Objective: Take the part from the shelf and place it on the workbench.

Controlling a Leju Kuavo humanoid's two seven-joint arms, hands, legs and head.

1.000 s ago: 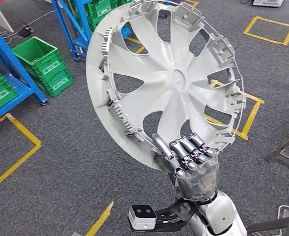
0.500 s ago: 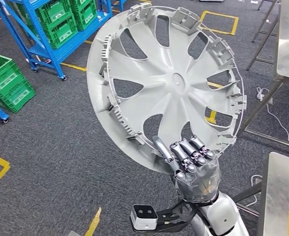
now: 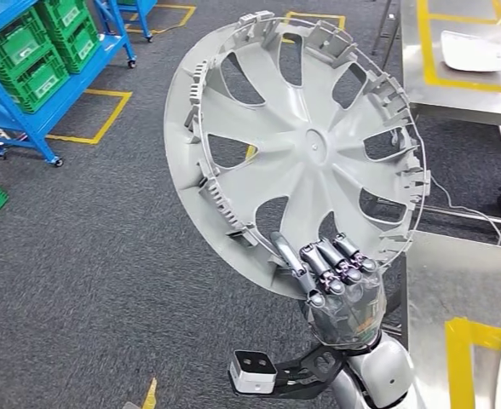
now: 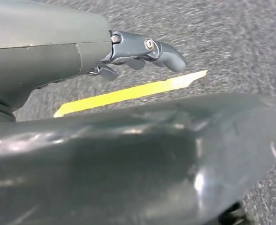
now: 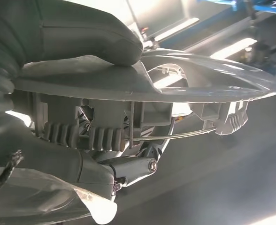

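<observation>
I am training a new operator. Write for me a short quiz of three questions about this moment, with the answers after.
1. True or false: the right hand holds the wheel cover by its rim.
2. Which colour are the crates on the blue shelf? A red, B green, C grey.
3. Fill in: the left hand holds ______.

Key: 1 true. 2 B. 3 nothing; its fingers hang over the carpet and a yellow floor line.

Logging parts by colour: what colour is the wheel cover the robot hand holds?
Light grey wheel cover, clearest in the head view.
</observation>
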